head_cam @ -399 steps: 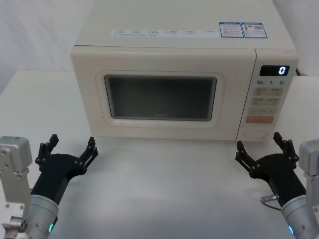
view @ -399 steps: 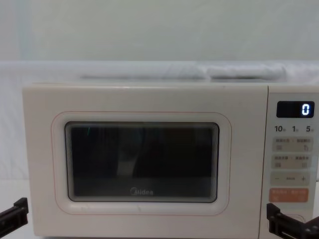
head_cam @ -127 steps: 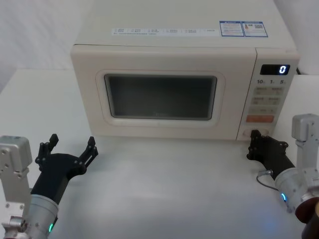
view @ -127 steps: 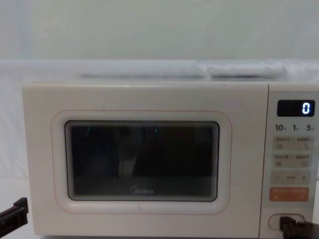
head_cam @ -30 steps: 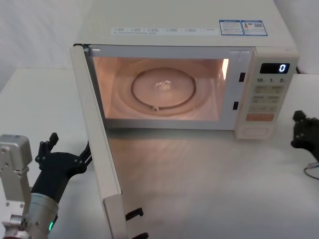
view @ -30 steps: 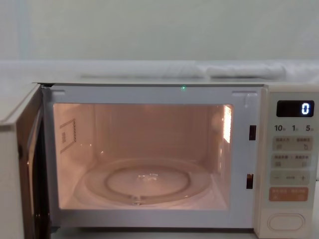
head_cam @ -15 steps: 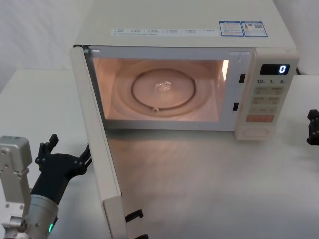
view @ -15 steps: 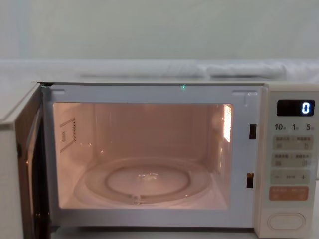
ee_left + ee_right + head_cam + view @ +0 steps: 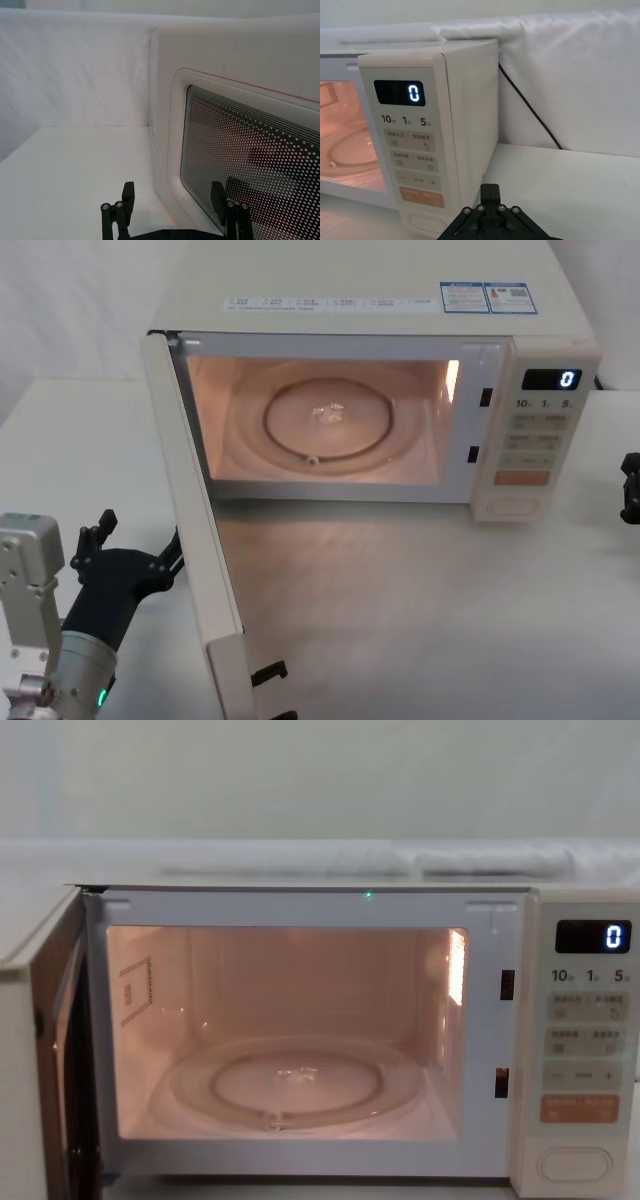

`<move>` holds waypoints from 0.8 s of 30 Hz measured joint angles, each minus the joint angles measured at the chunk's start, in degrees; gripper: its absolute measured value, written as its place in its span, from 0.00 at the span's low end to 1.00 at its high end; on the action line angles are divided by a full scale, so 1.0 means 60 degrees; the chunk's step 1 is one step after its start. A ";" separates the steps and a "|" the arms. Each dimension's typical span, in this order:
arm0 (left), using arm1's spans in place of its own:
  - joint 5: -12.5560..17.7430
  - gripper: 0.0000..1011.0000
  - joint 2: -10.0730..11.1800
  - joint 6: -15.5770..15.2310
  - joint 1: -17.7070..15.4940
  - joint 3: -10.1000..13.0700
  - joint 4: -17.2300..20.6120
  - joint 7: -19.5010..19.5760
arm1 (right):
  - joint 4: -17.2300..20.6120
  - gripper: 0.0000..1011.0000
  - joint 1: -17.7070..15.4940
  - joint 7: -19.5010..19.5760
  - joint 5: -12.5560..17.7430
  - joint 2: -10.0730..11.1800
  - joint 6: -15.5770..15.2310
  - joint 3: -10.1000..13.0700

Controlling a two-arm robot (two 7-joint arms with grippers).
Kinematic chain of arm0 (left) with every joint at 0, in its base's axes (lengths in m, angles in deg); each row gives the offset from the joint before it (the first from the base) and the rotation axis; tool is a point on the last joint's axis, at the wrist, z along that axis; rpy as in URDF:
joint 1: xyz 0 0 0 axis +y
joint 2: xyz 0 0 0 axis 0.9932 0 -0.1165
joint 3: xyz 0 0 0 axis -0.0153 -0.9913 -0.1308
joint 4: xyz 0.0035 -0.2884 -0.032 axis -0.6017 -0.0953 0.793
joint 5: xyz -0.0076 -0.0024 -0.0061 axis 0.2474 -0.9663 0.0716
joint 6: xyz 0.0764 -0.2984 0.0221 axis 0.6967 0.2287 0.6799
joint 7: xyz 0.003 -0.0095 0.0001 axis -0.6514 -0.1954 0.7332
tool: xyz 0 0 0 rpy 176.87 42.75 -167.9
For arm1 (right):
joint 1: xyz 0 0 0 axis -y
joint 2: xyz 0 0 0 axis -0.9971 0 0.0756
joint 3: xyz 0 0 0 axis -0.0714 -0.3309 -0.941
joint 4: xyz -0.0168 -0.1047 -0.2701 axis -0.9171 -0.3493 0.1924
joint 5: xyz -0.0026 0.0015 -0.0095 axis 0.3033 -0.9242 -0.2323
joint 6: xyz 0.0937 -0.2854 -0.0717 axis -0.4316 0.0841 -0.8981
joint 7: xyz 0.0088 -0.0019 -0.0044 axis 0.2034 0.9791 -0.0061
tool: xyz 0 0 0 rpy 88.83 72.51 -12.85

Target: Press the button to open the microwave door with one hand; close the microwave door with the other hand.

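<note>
The microwave (image 9: 360, 300) stands at the back of the table with its lamp lit and its display at 0. The microwave door (image 9: 195, 530) is swung wide open toward me on its left hinge. Its outer face and mesh window (image 9: 260, 165) show in the left wrist view. My left gripper (image 9: 135, 545) is open, low on the table just left of the door's outer face (image 9: 171, 200). The button (image 9: 511, 506) is the oval at the foot of the control panel (image 9: 574, 1164). My right gripper (image 9: 630, 488) is shut, off to the right of the panel (image 9: 490, 192).
A glass turntable (image 9: 330, 420) lies inside the lit cavity. Two black latch hooks (image 9: 268, 672) stick out of the door's free edge near me. A black power cable (image 9: 530, 110) runs down the white cloth behind the microwave. White tabletop (image 9: 420, 610) stretches in front.
My right gripper has drawn back to the right, away from the control panel. The door stays wide open and the left gripper has not moved.
</note>
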 joint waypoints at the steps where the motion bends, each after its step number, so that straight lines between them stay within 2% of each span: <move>1: 0.0000 0.99 0.0000 0.0000 -0.0001 0.0000 0.0000 -0.0001 | 0.0000 0.00 0.0000 0.0000 0.0000 0.0000 0.0000 0.0000; 5: 0.0000 0.99 0.0000 0.0000 0.0000 0.0000 0.0000 0.0000 | 0.0011 0.02 -0.0008 0.0007 -0.0024 -0.0008 0.0000 -0.0004; 10: 0.0000 0.99 0.0000 0.0000 -0.0001 -0.0001 0.0000 -0.0001 | 0.0018 0.17 -0.0012 0.0015 -0.0041 -0.0012 0.0000 -0.0009; 14: 0.0000 0.99 0.0000 0.0000 -0.0001 0.0000 0.0000 -0.0001 | 0.0020 0.25 -0.0014 0.0017 -0.0050 -0.0014 0.0000 -0.0012; 15: 0.0000 0.99 0.0000 0.0000 0.0000 0.0000 0.0000 -0.0001 | 0.0021 0.30 -0.0015 0.0018 -0.0054 -0.0016 0.0000 -0.0014; 17: 0.0000 0.99 0.0000 0.0000 0.0000 -0.0001 0.0000 -0.0001 | 0.0022 0.34 -0.0017 0.0020 -0.0057 -0.0017 0.0000 -0.0014; 18: 0.0000 0.99 0.0000 0.0000 0.0000 -0.0001 0.0000 -0.0001 | 0.0022 0.40 -0.0018 0.0020 -0.0059 -0.0018 0.0000 -0.0014; 24: 0.0000 0.99 0.0000 0.0000 -0.0001 0.0000 0.0000 -0.0001 | 0.0029 0.59 -0.0023 0.0027 -0.0067 -0.0023 0.0000 -0.0014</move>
